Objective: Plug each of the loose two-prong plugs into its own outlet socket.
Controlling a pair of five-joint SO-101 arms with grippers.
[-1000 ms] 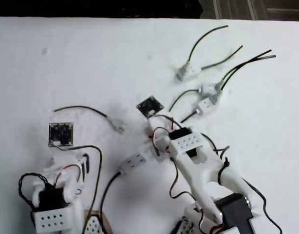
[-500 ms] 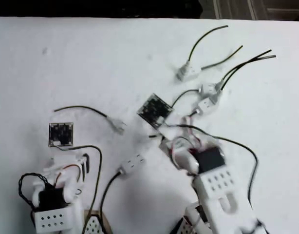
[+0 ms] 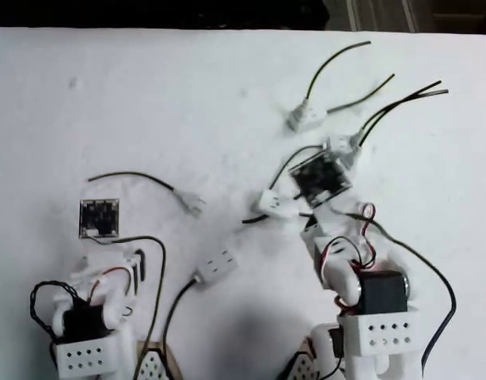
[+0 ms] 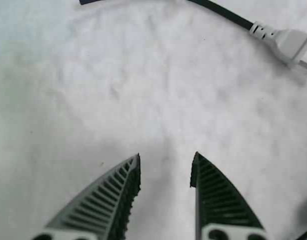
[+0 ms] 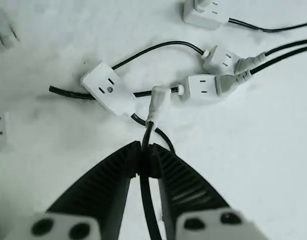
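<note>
Clamping a black cord [image 5: 145, 200] tightly between its fingers, the right gripper [image 5: 143, 150] holds the lead a little behind a white two-prong plug [image 5: 156, 102]. The plug's head sits just beside the end of a white outlet socket [image 5: 107, 90], whose slotted face points upward; whether the two touch cannot be told. In the high view this outlet socket [image 3: 276, 203] lies near the middle of the white desk [image 3: 108, 103], just beside the right arm's camera board [image 3: 320, 176].

Past the plug lie a grey-collared socket [image 5: 201, 86] and a neighbour socket [image 5: 223, 57], close together, each trailing a black lead. A far socket [image 5: 206, 12] rests beyond them, near the desk's far side in the high view.

A second plug [image 3: 193, 204] lies loose on the desk, well apart from the outlet socket, with its black lead curving away. A corded socket [image 3: 219, 263] sits between the two arms.

The left gripper [image 4: 166, 165] hangs over bare desk with its fingers apart and nothing between them; the second plug [image 4: 288, 40] lies ahead of it and to one side. The left arm [image 3: 85, 324] is at the desk's near edge.
</note>
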